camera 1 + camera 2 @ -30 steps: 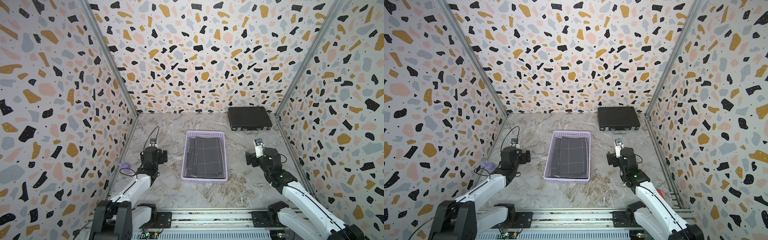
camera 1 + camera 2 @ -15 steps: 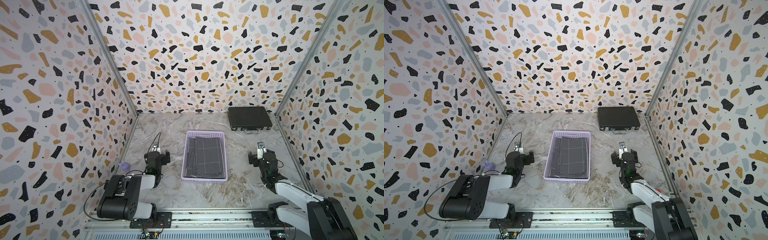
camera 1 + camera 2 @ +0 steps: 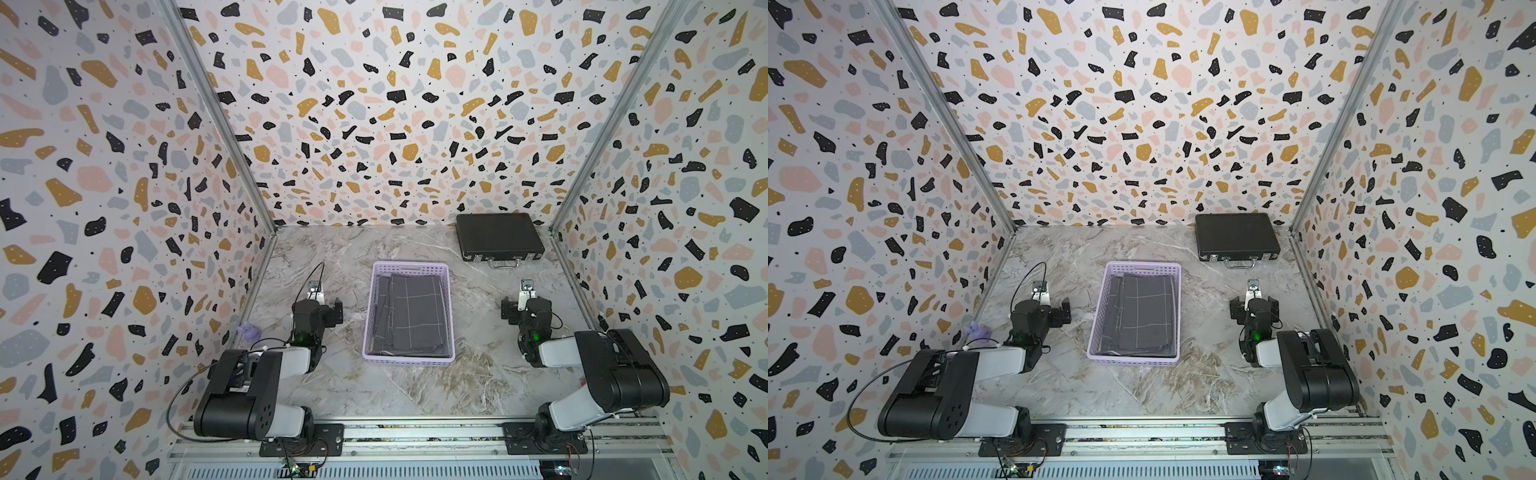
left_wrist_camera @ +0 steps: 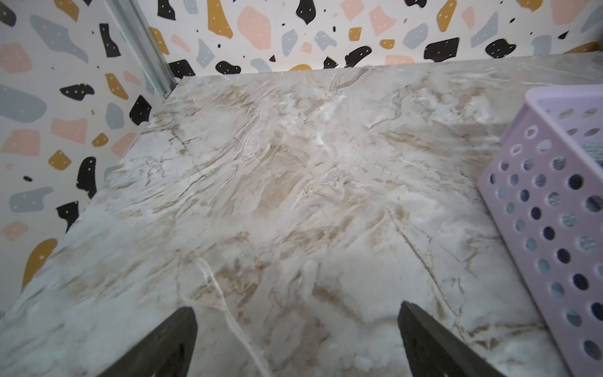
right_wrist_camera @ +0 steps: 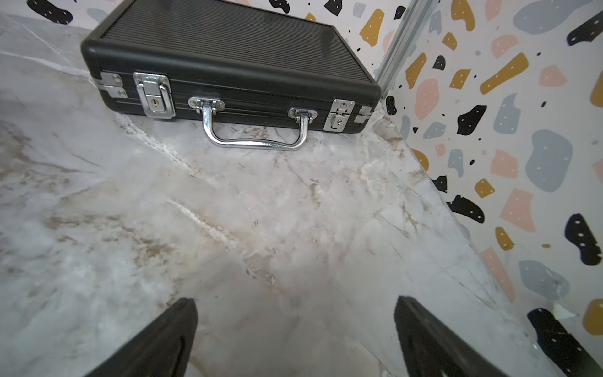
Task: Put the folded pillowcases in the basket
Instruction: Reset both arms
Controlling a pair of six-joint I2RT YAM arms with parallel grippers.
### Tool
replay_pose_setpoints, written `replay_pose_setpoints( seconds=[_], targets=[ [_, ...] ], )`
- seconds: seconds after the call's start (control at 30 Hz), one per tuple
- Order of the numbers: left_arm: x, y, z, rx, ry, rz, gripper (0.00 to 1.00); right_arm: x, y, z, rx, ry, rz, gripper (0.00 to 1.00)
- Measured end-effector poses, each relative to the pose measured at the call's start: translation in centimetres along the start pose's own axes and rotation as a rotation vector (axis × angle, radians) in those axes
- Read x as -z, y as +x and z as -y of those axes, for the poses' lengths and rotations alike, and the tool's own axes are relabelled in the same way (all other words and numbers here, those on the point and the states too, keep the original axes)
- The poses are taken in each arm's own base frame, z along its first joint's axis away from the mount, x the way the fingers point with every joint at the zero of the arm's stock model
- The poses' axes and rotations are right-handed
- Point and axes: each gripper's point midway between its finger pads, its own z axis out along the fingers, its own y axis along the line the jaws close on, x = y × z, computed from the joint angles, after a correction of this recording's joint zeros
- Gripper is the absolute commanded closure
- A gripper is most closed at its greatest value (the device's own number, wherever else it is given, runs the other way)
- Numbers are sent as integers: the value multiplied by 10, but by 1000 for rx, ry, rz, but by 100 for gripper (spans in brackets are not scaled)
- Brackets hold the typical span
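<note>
Folded pillowcase [image 3: 409, 316] in basket [image 3: 409, 360] (lying flat).

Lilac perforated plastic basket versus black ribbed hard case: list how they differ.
The lilac perforated plastic basket is open-topped; the black ribbed hard case is shut. The basket holds the folded dark grey checked pillowcase; the case's contents are hidden. The basket sits mid-table; the case lies by the back wall, on the right. Both are rectangular and rest flat on the marble-look table.
</note>
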Motion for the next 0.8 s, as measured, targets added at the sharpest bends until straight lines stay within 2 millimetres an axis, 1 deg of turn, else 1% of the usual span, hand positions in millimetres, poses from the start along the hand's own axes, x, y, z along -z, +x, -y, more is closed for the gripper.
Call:
replay_pose_setpoints(
  seconds=[0.07,0.23,0.8],
  targets=[
    [-1,-3,3,-8,20,6,0,0,0,1,-7,-2,-1,0],
    [0,-2,7,-17,40,3,0,0,4,0,-14,-8,-15,0],
    [0,-2,12,-26,61,3,0,-1,3,0,-17,-10,-14,0]
  ],
)
